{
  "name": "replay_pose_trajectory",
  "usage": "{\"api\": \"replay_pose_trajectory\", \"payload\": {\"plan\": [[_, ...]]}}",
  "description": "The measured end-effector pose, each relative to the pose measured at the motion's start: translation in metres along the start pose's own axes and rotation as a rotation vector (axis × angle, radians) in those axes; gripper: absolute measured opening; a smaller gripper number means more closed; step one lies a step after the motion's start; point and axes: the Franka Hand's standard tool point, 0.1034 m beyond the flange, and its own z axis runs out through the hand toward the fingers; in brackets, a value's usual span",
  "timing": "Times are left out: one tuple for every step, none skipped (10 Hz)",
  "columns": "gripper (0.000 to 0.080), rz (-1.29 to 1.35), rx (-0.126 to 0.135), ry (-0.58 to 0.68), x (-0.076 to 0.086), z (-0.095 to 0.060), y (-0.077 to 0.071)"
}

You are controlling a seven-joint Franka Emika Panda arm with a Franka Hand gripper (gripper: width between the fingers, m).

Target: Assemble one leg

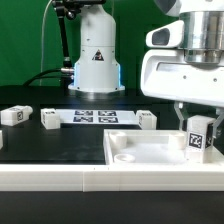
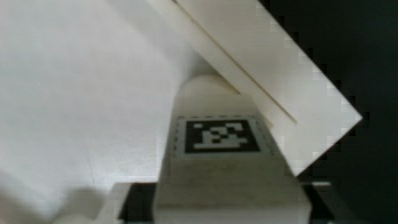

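Observation:
My gripper [image 1: 196, 120] is shut on the leg [image 1: 197, 135], a small white post with a black-and-white tag, and holds it upright over the right end of the white tray-like tabletop [image 1: 150, 152]. In the wrist view the leg [image 2: 222, 140] fills the middle, its far end at the tabletop's corner by the raised rim [image 2: 285, 80]. The dark pads [image 2: 146, 195] press on both sides of the leg.
Three more white legs [image 1: 14, 116] [image 1: 50, 119] [image 1: 147, 120] lie on the black table behind the tabletop. The marker board [image 1: 95, 117] lies flat between them. A white robot base [image 1: 95, 60] stands at the back. A white ledge [image 1: 100, 182] runs along the front.

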Motion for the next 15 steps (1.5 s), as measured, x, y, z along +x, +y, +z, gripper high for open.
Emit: {"api": "replay_pose_trajectory", "payload": {"plan": [[0.0291,0.115,-0.005,0.000,-0.0009,0.0000,0.0001],[0.0291,0.207,-0.006,0.000,-0.0008,0.0000,0.0005],[0.0291,0.285,-0.009,-0.005,-0.0012,-0.0001,0.0008],[0.0291,0.362,-0.009,-0.010,-0.0010,-0.0001,0.0012],[0.0291,0.402,-0.009,-0.010,-0.0012,0.0000,0.0012],[0.0291,0.402,-0.009,-0.010,-0.0012,0.0000,0.0013],[0.0291,0.389,-0.008,-0.009,-0.0013,0.0001,0.0010],[0.0448,0.350,-0.005,-0.008,-0.0010,0.0000,0.0005],[0.0573,0.312,0.003,-0.005,-0.0007,0.0003,0.0002],[0.0573,0.225,0.009,-0.001,-0.0001,0.0000,-0.0005],[0.0635,0.110,0.013,0.002,0.0002,-0.0004,-0.0015],[0.0645,-0.002,0.013,0.002,-0.0004,-0.0005,-0.0018],[0.0645,-0.100,0.013,0.002,-0.0014,-0.0005,-0.0025],[0.0649,-0.189,0.014,0.003,-0.0017,-0.0008,-0.0028],[0.0649,-0.301,0.014,0.004,-0.0011,-0.0010,-0.0026]]}}
